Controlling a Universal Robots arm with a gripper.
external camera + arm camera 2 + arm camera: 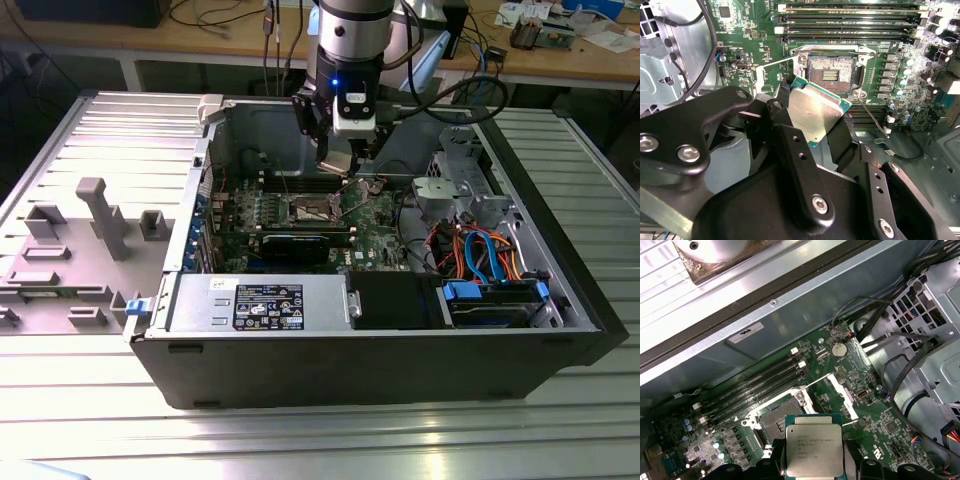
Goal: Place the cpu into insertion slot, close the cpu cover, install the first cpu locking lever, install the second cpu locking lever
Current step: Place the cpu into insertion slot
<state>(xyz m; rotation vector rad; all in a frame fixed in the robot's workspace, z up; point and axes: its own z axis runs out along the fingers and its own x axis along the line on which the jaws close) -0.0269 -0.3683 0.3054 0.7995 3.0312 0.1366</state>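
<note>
Exterior view, from its left to its right: a grey moulded fixture [70, 250] lies on the ribbed metal bench [300, 440]. Beside it lies the open computer case [370, 370], with a labelled power supply [260, 305] along its near wall. The arm [350, 40] reaches down into the case, its gripper [347, 165] hanging just above the green motherboard [375, 235]. It hangs close to the insertion slot [310, 210]. Further right are the grey drive cage [460, 185] and a blue drive caddy [495, 300].

The second wrist view shows the grasp itself. The gripper [812, 120] is clenched on the cpu [815, 107], its black fingers [790, 145] pressing opposite edges. The chip is held tilted and clear of the board. The insertion slot [832, 75] lies open just beyond it, its contact field bare, and the long memory slots [850, 20] run past it.

The first wrist view presents the cpu [814, 447] face-on, with its printed metal lid towards the camera, above the empty insertion slot [775, 420]. The cpu cover [847, 400] stands swung open beside the socket. The case wall [790, 315] rises behind.
</note>
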